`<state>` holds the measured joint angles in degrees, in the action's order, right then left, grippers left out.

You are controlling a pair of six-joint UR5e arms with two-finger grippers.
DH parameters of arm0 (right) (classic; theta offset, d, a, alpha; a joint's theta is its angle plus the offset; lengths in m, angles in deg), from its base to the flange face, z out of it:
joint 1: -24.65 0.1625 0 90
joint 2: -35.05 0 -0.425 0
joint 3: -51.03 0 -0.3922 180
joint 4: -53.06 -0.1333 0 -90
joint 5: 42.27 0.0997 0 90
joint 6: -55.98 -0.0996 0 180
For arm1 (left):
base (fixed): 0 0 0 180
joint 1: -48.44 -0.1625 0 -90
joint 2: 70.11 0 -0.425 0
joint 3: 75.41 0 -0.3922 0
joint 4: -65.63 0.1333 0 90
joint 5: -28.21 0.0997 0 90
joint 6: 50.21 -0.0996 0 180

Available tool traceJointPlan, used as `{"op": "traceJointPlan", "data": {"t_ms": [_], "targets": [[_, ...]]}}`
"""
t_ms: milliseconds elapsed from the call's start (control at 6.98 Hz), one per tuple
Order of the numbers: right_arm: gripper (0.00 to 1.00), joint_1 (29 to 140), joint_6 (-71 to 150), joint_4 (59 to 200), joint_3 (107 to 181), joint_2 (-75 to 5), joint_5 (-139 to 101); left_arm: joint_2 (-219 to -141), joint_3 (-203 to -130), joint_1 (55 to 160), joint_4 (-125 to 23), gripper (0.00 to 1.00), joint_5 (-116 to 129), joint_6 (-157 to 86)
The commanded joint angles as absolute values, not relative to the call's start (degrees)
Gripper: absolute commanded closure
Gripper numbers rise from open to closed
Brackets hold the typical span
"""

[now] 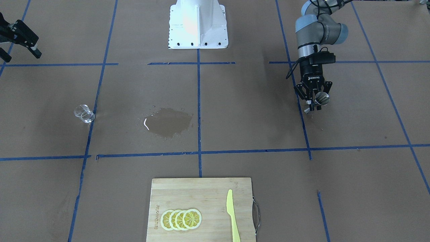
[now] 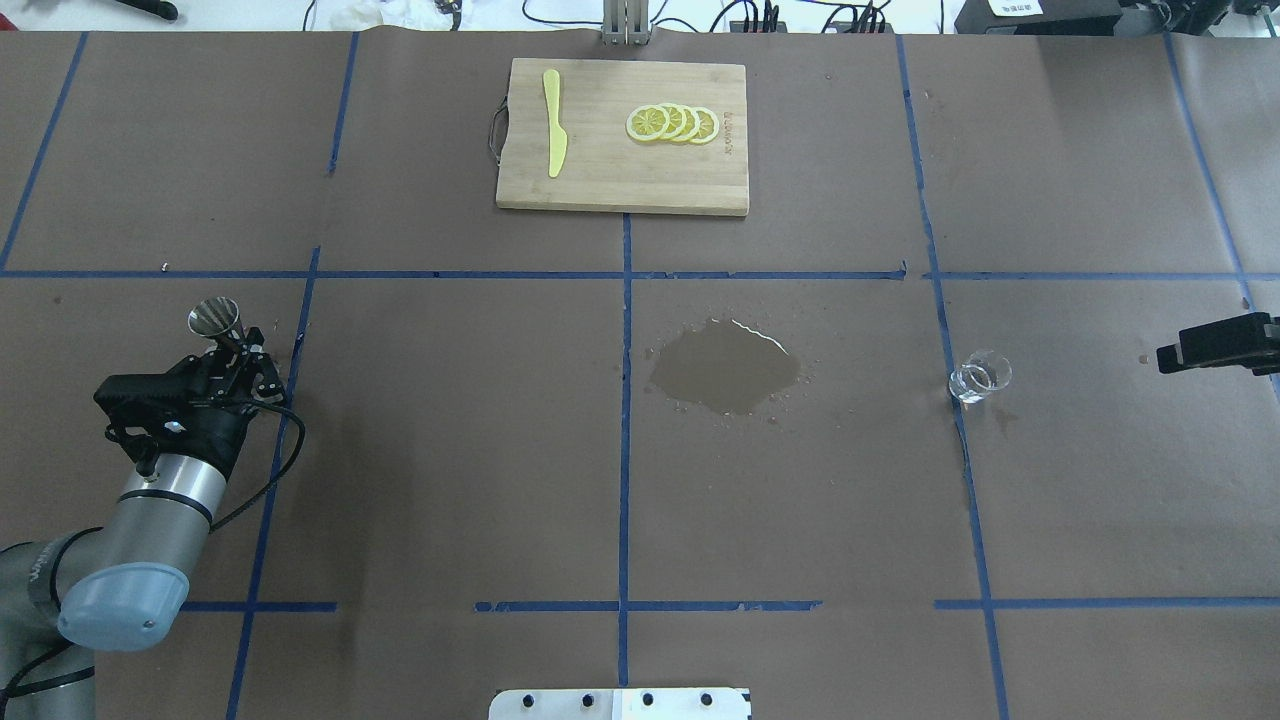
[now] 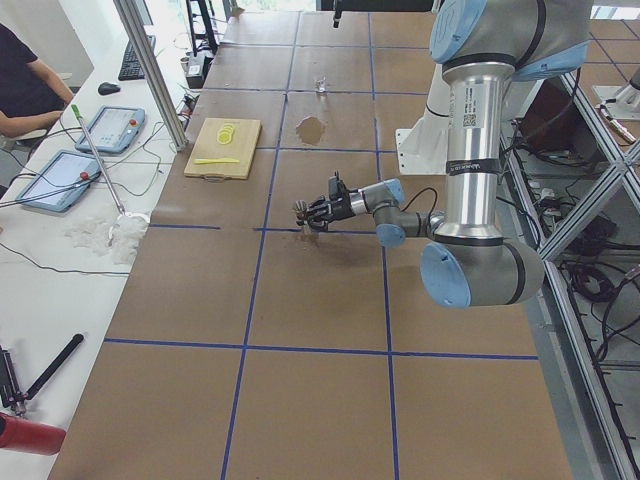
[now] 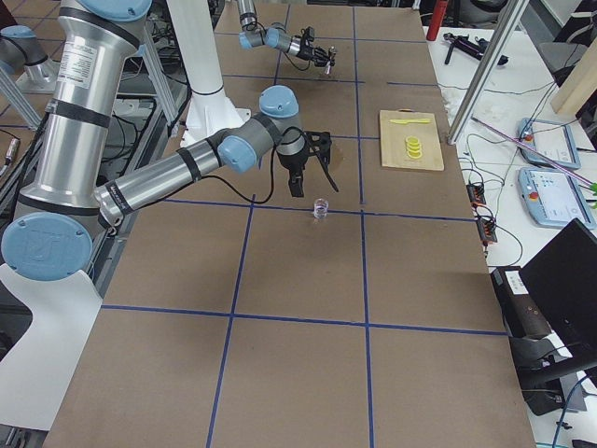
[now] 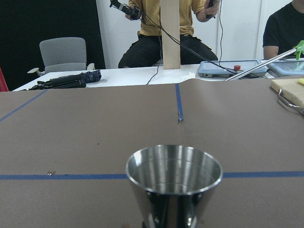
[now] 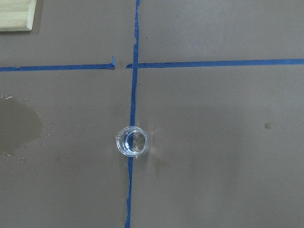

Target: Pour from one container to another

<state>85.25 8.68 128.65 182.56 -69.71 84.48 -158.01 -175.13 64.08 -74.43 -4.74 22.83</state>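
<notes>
While the left tool [image 1: 314, 101] is clamped on the lower half of the jigger [image 1: 322, 98], holding it roughly upright and low over the desk [image 1: 255, 111], nothing is actually getting poured right now. From that tool's own camera the jigger's upper cone sits right in front of the lens. I honestly can't tell if there's any liquid in it, it's just shiny metal. The right tool [image 1: 22, 53] is way over at the other end, fingers spread and gripping nothing. The glass cup [image 6: 132, 141] stands on the desk below and a bit out ahead of that tool, parked on a strip of blue tape [image 6: 134, 90]. Can't say how much is in it either.

My read: the pour into the jigger isn't done, and it isn't set up. The two containers are well apart, each near its own tool. What's left looks like this: the right tool grabs the glass, the tools meet somewhere in the middle, and the glass tips over the jigger. Heads up, there's a wet puddle [image 1: 168, 121] on the desk between the two tools, so some liquid is on the desk instead of in a container.

Further out, the desk is covered in brown paper [image 2: 450, 450] gridded with that tape. Beyond the puddle sits a cutting board [image 1: 201, 195] with lemon slices [image 1: 181, 219] and a yellow knife [image 1: 231, 215]. Ahead of the left tool, past the desk edge, there's a white side desk [image 5: 123, 76] with tablets [image 3: 110, 128], a grey chair [image 5: 64, 52] and a couple of seated people [image 5: 166, 28].
</notes>
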Motion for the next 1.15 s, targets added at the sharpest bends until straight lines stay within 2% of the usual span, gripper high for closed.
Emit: {"op": "traceJointPlan", "data": {"t_ms": [0,143,430,717,1003], "targets": [[0.0,84.2,8.6,128.6,182.9,-69.7,82.6,-158.9,-176.9,67.1,-80.9,1.0,-5.2,18.1],[0.0,81.9,8.5,128.4,183.7,-70.7,78.6,-159.4,-178.8,67.5,-81.3,1.0,-6.5,14.8],[0.0,77.2,2.6,115.8,184.4,-77.5,72.5,-160.3,-179.5,68.3,-81.3,1.0,-6.9,13.8],[0.0,69.9,-2.4,113.7,184.5,-77.7,64.3,-161.5,-180.8,69.5,-81.4,1.0,-11.7,8.3],[0.0,65.6,-5.2,111.1,184.5,-77.7,56.1,-166.2,-180.6,69.4,-81.4,1.0,-11.8,8.2]]}}
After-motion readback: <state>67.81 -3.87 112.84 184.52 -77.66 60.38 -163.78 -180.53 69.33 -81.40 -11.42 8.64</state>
